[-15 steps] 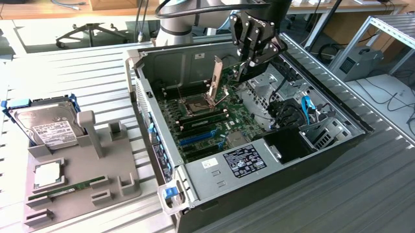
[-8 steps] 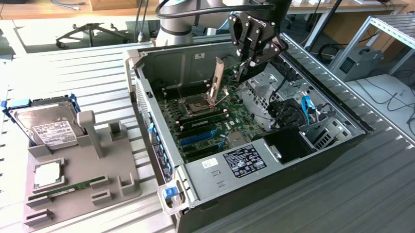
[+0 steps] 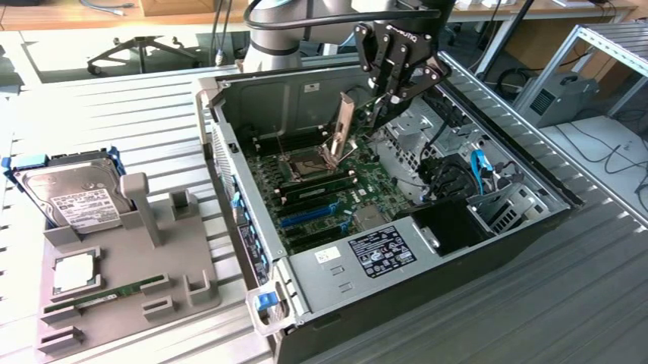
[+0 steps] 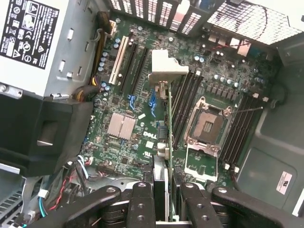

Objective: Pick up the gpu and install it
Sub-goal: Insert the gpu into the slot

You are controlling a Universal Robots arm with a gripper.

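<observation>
Holding the gpu (image 4: 169,118) edge-on over the motherboard (image 4: 128,156), claw (image 4: 166,204) clenched on it, any tilt could jam it beside the slots (image 4: 135,69) tbh

Gripper (image 3: 393,92) clamps the gpu (image 3: 347,121) edge-on, suspended above the motherboard (image 3: 339,188) inside the open computer case (image 3: 284,98). Hard drive (image 3: 76,197) sits on the grey tray (image 3: 172,254), exterior view's left.

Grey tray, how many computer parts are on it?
3: a hard drive stands at its far end, a square silver chip lies in front of it, and a thin green stick lies nearest the camera. The posts might hide something small.
</observation>
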